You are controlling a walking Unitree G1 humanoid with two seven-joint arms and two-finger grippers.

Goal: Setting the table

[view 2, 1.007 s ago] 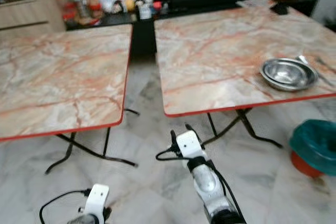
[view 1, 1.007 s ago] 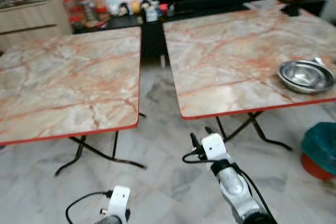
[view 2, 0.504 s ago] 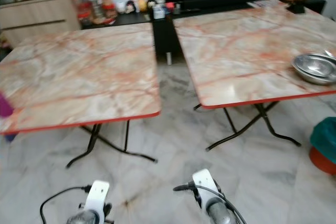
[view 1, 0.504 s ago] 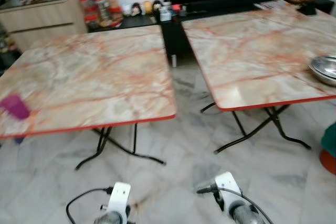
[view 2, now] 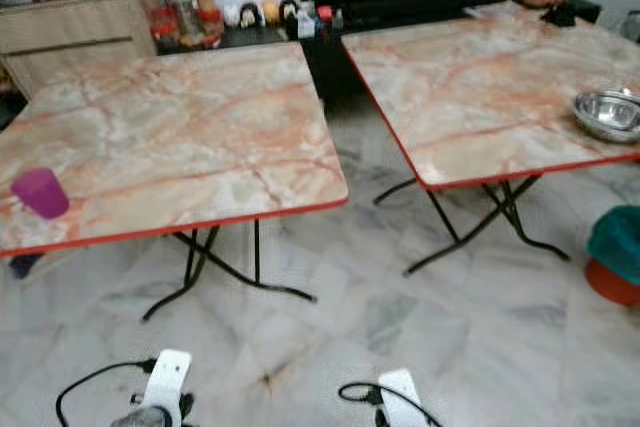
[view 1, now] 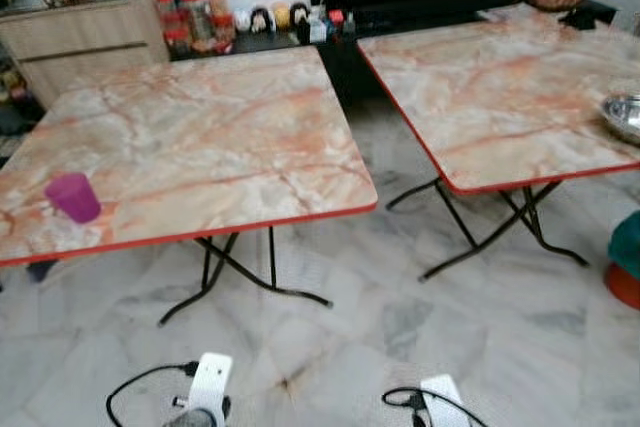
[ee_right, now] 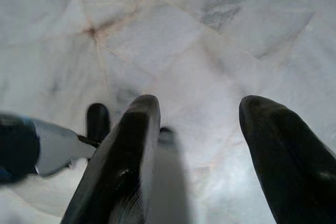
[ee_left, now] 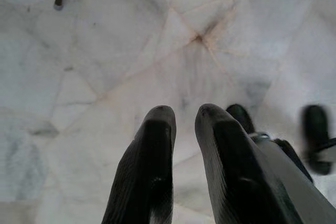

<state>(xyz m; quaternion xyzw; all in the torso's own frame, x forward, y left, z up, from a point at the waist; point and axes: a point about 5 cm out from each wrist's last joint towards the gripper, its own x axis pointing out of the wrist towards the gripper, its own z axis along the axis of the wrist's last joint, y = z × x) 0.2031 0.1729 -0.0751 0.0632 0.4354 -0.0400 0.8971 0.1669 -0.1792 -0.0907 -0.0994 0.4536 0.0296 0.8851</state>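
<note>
Purple cup [view 1: 73,196]: light, rigid; grip mid-wall.
Left gripper [ee_left: 184,116]: jaws nearly together, empty.
Right gripper [ee_right: 202,111]: jaws apart, empty.

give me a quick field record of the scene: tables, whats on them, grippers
tables: two marble-pattern folding tables, left table, right table, gap between them
left table holds: purple cup, near its left front edge
right table holds: steel bowl, near its right front edge
left gripper: well above the floor, fingers nearly together, empty
right gripper: well above the floor, fingers apart, empty
</note>
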